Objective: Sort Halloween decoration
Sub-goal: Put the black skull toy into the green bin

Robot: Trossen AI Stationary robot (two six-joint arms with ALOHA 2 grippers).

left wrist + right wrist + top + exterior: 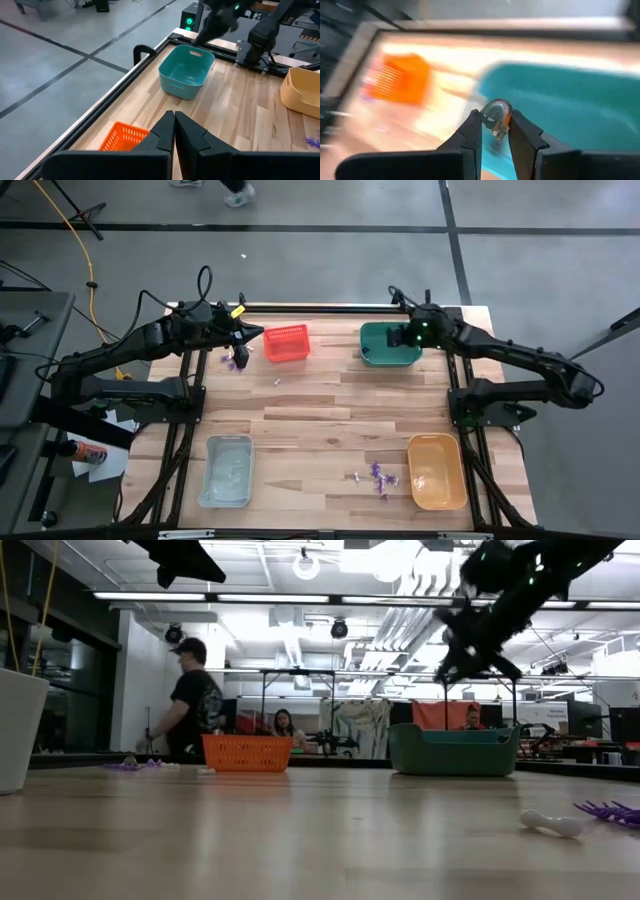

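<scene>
Above the green bin [390,345], the right tool [495,131] is clamped on a small rounded trinket [496,116], apparently a decoration, directly over the bin's cavity. Left tool [174,131], fingers together, waits beside the red basket [286,343]. Purple trinkets [379,476] lie on the surface [320,420] near the orange bin [437,471].

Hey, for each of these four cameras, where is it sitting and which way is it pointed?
High: overhead, looking straight down on the table and both arms.
Low: at tabletop height, looking across to the room; arms hang in from above.
Left wrist: behind the shut left hand, facing the green bin.
Right wrist: behind the right hand, which pinches a small trinket over the green bin.
All four show the green bin.
</scene>
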